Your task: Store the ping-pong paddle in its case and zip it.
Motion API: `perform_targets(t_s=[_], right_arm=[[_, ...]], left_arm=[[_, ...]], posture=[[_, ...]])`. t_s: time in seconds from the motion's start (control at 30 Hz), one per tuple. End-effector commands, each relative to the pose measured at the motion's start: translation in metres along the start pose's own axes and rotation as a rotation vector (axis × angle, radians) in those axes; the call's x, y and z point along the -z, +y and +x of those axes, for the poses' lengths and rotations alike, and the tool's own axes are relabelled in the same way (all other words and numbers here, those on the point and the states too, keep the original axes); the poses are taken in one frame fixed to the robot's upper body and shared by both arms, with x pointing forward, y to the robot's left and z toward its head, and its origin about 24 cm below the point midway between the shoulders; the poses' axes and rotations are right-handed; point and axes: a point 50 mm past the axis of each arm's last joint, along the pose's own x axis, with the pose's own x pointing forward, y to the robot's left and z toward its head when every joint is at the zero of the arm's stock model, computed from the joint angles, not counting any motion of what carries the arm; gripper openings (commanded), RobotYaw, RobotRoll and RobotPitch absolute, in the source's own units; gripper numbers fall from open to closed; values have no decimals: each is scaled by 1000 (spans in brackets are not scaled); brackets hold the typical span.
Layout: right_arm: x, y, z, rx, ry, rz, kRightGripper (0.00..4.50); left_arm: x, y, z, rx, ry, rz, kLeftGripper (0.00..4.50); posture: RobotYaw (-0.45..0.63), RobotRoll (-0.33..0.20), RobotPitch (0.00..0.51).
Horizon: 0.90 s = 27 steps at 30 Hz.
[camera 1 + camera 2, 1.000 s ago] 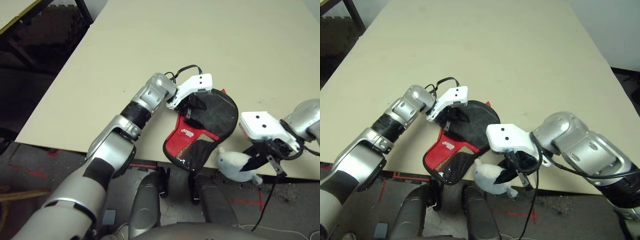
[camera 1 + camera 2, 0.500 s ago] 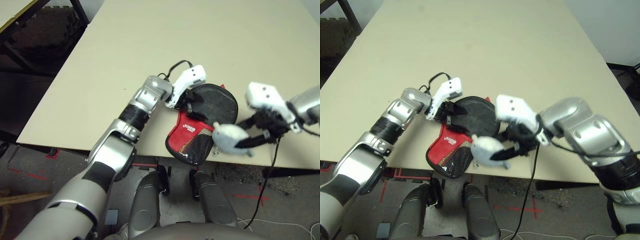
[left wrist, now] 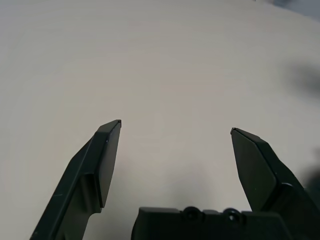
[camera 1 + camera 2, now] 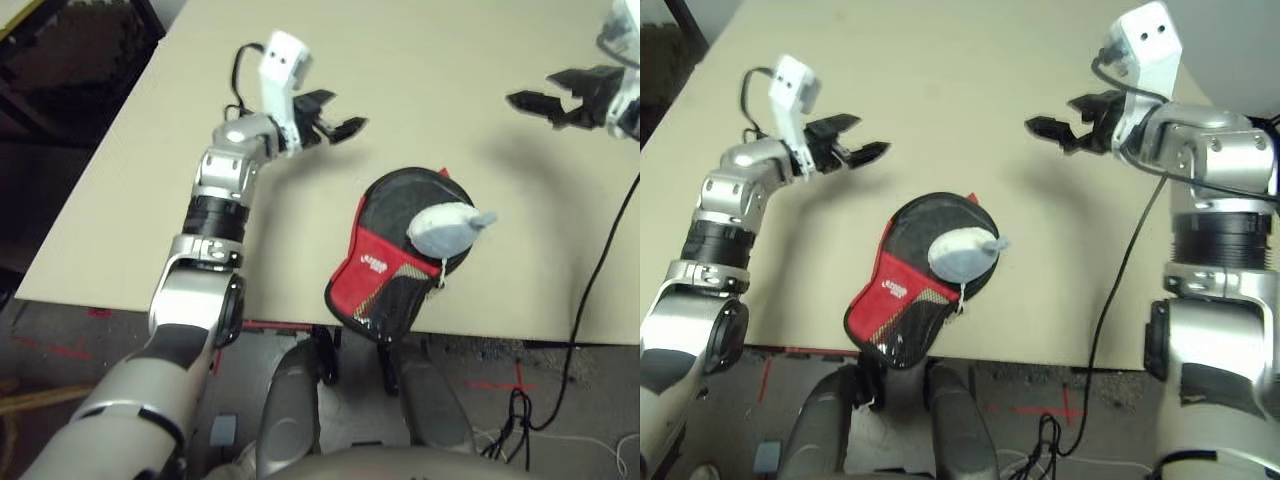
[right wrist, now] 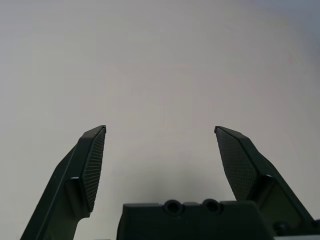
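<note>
Right eye view puts the case (image 4: 910, 290) at lower centre of the frame, lying on the tan table (image 4: 970, 90) with its narrow red end overhanging the near edge. Its round black part is toward the table's middle, and the red panel with white lettering faces up at the lower left of the case. A pale grey-white lump (image 4: 962, 254) rests on top of the round black part, touching it. Whether the paddle is inside the case cannot be told.

At the upper left of the frame the left gripper (image 4: 862, 146) hangs above the table, well apart from the case, its two black fingers spread wide with nothing between them. At the upper right the right gripper (image 4: 1052, 124) is likewise raised, fingers wide apart and empty, pointing toward the middle of the frame. A black cable (image 4: 1120, 290) hangs from the right arm down past the table edge.

Both wrist views look along widely parted fingers (image 3: 102, 160) (image 5: 90, 165) over bare tabletop.
</note>
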Motion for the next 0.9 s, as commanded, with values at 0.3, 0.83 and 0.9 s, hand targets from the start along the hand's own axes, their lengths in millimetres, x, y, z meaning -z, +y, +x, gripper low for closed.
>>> perform_targets(t_s=[0.3, 0.83, 0.9], right_arm=[[54, -73, -37, 634, -72, -35, 4476], [145, -68, -49, 608, 5, 82, 4476], [154, -64, -52, 602, 24, 98, 4476]], left_arm=[[63, 73, -98, -648, 69, 128, 4500], [73, 61, -89, -585, 52, 102, 4500], [71, 56, -80, -534, 42, 94, 4500]], posture=[[-104, 0, 306], [-123, 0, 330], [-136, 0, 324]])
